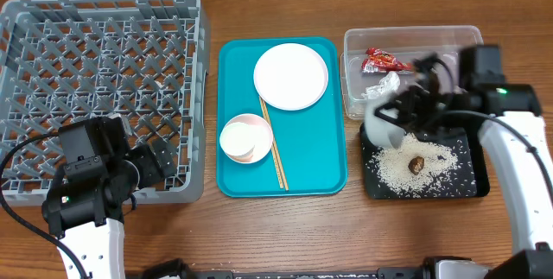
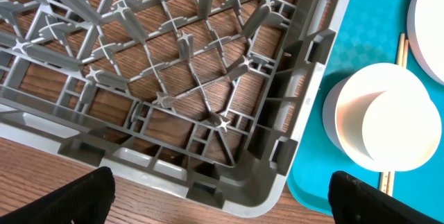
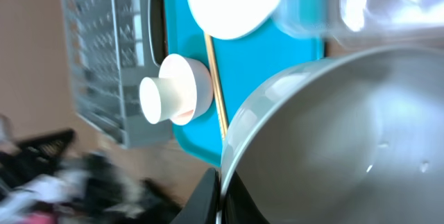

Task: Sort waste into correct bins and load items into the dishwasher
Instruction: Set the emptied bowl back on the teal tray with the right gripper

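Left gripper [image 2: 220, 200]: fingers spread wide, nothing between them, hovering at the near right corner of the dish rack [image 1: 95, 80].
Right gripper [image 1: 406, 106]: fingers pressed together on the rim of the grey-green bowl [image 3: 333, 134]. The bowl is tilted in the air over the far left corner of the black tray [image 1: 471, 188].
The bowl's inside looks nearly bare. Rice [image 1: 402, 165] and the brown lump [image 1: 416, 164] lie on the black tray, so I'd call the scrape-out about done.

Key relation: the rack is at 9 o'clock from the held bowl, well apart, with the teal tray [image 1: 315, 158] between them. That's a long reach across for the right arm, and the left arm is the nearer one to the rack.

For the left fingers, the nearest load is the pink bowl [image 1: 251, 126] with the white cup [image 1: 236, 139] in it, on the teal tray between 2 and 3 o'clock.
The chopsticks [image 1: 275, 154] lie just beside that bowl at its 3 o'clock, long axis roughly 12 to 6.

Farther out, the white plate [image 1: 291, 75] sits at the tray's far end.
Farthest right is the clear tub [image 1: 467, 33], holding the red wrapper [image 1: 380, 59] and foil [image 1: 384, 85].
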Motion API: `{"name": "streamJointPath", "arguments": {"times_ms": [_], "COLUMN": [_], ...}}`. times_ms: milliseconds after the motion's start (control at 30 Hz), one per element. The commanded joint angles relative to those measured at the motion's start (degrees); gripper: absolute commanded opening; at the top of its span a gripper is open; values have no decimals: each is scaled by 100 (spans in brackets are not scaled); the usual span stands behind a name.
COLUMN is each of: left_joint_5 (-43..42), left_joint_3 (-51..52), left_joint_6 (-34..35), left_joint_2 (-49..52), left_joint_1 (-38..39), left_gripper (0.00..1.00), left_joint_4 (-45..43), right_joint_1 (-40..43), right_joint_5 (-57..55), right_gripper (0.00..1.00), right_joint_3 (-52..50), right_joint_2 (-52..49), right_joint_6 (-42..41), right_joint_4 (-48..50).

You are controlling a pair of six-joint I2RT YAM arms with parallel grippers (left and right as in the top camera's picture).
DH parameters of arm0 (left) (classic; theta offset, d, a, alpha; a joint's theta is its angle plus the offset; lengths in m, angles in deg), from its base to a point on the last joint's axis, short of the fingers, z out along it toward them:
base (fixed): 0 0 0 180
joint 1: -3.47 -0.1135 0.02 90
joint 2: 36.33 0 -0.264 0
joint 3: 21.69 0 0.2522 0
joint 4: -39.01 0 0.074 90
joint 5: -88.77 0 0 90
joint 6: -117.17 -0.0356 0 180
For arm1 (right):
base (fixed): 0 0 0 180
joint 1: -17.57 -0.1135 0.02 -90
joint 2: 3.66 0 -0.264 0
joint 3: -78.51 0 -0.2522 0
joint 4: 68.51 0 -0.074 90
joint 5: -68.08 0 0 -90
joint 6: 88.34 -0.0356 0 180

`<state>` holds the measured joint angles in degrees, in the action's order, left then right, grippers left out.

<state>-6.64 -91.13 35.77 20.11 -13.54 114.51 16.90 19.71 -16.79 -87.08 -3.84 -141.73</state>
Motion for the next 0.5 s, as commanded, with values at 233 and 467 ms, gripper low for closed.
{"name": "streamJointPath", "arguments": {"times_ms": [233,467], "left_joint_5": [-59,-59], "left_joint_3": [-116,-116], "left_joint_6": [-87,-87], "left_joint_2": [20,20], "left_joint_1": [-31,-31], "left_gripper": [100,100], "left_joint_4": [0,17], "right_joint_1": [-2457,-3399], "right_joint_5": [-2634,-4328], "right_gripper": [4,4], "right_joint_3": [262,262], "right_joint_2": [-125,-1167], "right_joint_6": [173,442], "right_joint_4": [2426,3652]}}
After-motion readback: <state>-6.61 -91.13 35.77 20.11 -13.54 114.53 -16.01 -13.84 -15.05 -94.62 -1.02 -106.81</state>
